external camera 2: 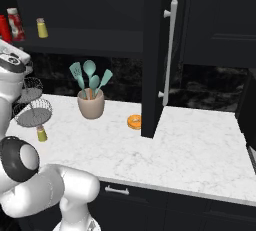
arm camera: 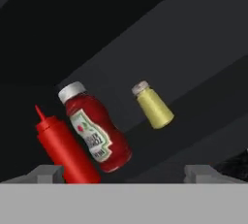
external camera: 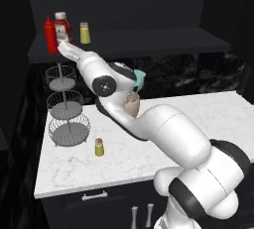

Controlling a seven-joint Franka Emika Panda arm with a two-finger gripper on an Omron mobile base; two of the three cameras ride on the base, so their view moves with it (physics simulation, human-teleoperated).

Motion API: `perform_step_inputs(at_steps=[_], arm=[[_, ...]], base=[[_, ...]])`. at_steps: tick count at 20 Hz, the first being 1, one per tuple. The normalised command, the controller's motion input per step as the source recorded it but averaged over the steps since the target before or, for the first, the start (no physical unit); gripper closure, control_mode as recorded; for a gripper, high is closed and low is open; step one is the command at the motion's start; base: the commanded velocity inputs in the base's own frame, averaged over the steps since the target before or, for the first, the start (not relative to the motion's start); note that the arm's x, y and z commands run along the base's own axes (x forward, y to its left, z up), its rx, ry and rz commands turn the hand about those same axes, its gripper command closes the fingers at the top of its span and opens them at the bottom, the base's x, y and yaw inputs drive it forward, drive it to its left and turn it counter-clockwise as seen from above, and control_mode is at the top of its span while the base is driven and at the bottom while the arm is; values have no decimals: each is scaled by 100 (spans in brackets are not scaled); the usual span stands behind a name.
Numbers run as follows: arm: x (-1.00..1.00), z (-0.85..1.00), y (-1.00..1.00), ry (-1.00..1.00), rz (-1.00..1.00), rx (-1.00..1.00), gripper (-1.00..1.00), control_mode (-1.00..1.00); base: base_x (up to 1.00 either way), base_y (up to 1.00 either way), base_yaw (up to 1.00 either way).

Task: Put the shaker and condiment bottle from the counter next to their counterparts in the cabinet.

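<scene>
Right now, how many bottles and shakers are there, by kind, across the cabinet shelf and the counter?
Slim red squeeze bottles: 1, on the shelf
Labelled white-capped red bottles: 1, on the shelf
Yellow shakers: 2, one on the shelf, one on the counter
Total: 4

On the cabinet [external camera: 149, 39] shelf, the condiment bottle [external camera: 50, 35] stands left of the ketchup bottle [external camera: 62, 26]; one shaker [external camera: 85, 33] stands right. The other shaker [external camera: 99, 147] sits on the counter [external camera: 198, 119].

Both base views look forward and down from behind the arm over the worktop [external camera: 149, 158], one from its left, one from its right, sharing the cabinet [external camera: 149, 39] shelf. The hand view sits close to that shelf, rolled sideways.
</scene>
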Motion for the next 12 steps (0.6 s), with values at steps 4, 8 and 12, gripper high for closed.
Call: perform_step_inputs(at_steps=[4, 8, 12], arm=[[-80, -11, -54, 1, -6, 26, -100, -100], [-100, -13, -47, 0, -6, 24, -100, -100], [-95, -14, -50, 4, -1, 22, -100, -100]], base=[[0, 0, 0], [0, 0, 0], [0, 0, 0]])
